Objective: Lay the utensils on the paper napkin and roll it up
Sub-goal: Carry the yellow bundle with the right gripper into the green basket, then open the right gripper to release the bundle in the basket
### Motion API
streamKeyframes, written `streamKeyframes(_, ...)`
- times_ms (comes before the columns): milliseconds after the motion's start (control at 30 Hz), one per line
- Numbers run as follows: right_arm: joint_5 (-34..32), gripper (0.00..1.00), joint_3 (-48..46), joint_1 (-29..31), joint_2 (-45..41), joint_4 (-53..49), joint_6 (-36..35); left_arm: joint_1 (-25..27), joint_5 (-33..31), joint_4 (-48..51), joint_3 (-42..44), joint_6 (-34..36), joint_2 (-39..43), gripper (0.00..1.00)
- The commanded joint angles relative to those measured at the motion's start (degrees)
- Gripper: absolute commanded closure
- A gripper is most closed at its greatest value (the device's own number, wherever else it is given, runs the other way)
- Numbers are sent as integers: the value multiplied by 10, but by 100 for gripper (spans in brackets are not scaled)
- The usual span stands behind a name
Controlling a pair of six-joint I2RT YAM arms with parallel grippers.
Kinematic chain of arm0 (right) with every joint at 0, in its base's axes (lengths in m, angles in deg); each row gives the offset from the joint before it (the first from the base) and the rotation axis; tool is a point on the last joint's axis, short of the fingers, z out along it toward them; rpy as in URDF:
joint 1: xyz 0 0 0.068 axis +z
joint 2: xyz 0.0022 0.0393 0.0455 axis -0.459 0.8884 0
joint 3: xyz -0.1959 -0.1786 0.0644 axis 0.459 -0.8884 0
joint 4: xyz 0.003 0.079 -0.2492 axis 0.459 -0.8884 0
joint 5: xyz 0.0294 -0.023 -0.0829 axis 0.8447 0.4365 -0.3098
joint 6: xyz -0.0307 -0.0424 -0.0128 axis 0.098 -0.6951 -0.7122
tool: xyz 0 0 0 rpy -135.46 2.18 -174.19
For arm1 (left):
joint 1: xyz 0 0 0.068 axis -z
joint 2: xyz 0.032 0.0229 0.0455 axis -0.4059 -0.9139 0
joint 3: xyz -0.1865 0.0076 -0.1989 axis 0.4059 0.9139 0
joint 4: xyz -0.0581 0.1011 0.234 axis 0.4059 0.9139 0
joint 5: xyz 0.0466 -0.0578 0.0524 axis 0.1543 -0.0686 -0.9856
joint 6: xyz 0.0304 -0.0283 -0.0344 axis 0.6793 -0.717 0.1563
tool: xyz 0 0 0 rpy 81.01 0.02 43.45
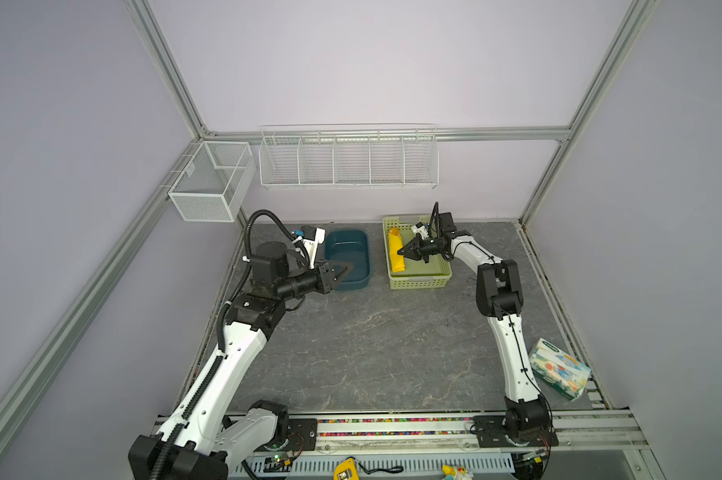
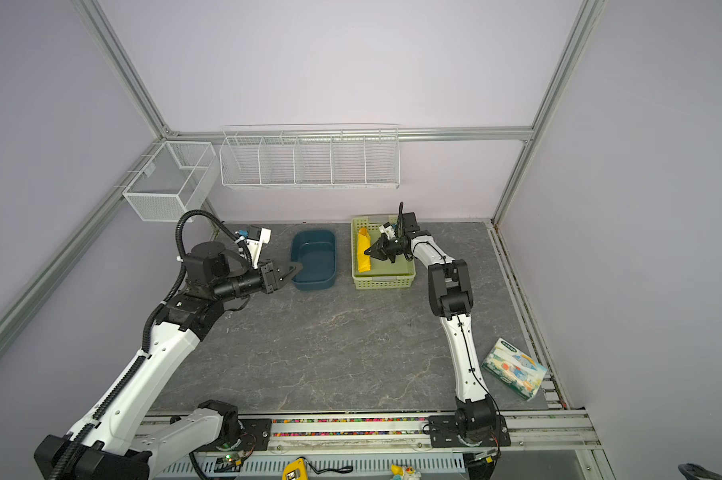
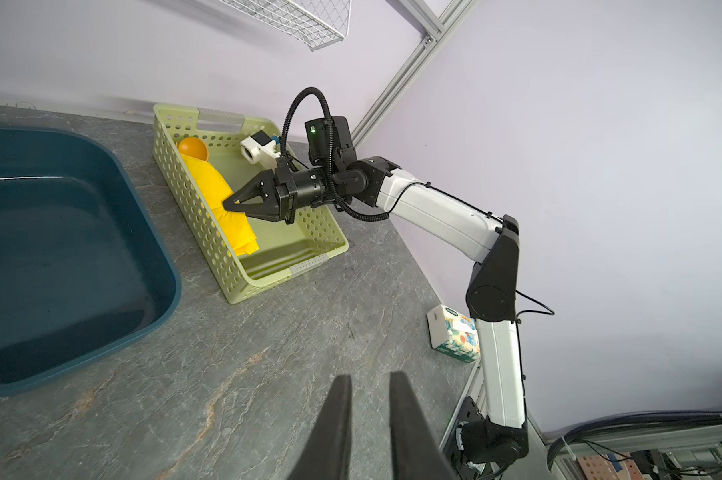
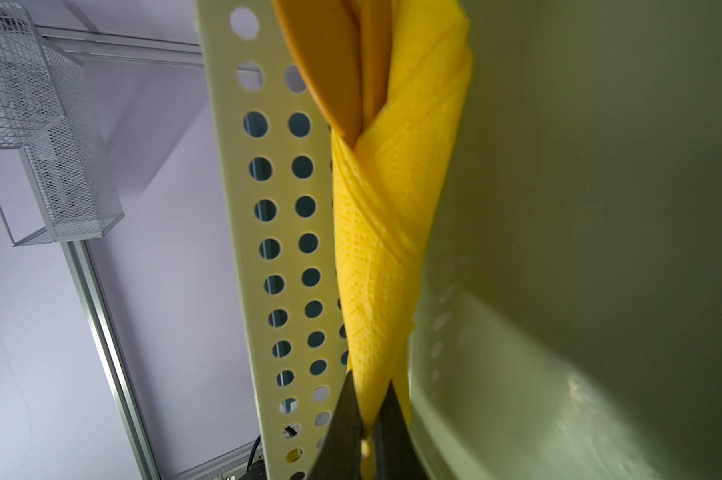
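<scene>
1. The paper napkin (image 3: 210, 183) is rolled into a yellow bundle around the utensils (image 4: 322, 62). It lies inside the pale green perforated basket (image 1: 419, 284), against its left wall.
2. In both top views the roll's long axis runs near to far, parallel to that wall. The open end points toward the back wall, with the orange spoon (image 3: 193, 148) bowl and another orange piece sticking out. The narrower end points to the basket's near side.
3. The right fingers (image 4: 342, 424) are pressed together about midway along the roll, pinching a fold of the yellow paper. A sliver of yellow shows between them in the right wrist view.
4. The right arm rises from its base at the near right and bends at a raised elbow. Its forearm slopes leftward into the basket.
5. The left fingers (image 3: 334, 424) stand slightly apart with nothing between them. They are level and point right, over the near-left rim of the dark teal tub (image 1: 353, 284), which stands left of the basket.
6. The left arm leans forward from its near-left base, wrist turned sideways.
7. A patterned tissue pack (image 1: 558, 368) lies on the grey marbled surface (image 1: 372, 353), well apart from the basket.
</scene>
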Motion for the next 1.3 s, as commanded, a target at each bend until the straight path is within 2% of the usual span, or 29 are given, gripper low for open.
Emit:
streamKeyframes(0, 5, 93, 27, 0, 24, -27, -12, -2, -6, 12, -9, 19, -3, 81)
streamKeyframes(267, -29, 93, 52, -3, 55, -82, -34, -2, -11, 25, -9, 32, -6, 82)
streamKeyframes(500, -99, 92, 72, -4, 68, -165, -80, -2, -16, 34, -7, 43, -3, 82)
streamKeyframes(833, -154, 70, 86, -5, 57, -217, -106, -3, -31, 28, 13, 47, -2, 82)
streamKeyframes(967, -180, 64, 95, -4, 38, -245, -119, -3, -57, 34, 18, 51, 0, 82)
streamKeyframes(1167, -206, 50, 95, -2, -12, -278, -142, -4, -143, 71, 22, 68, -8, 71)
streamKeyframes(1267, -216, 43, 90, -1, -43, -294, -155, -4, -174, 81, 26, 70, -19, 63)
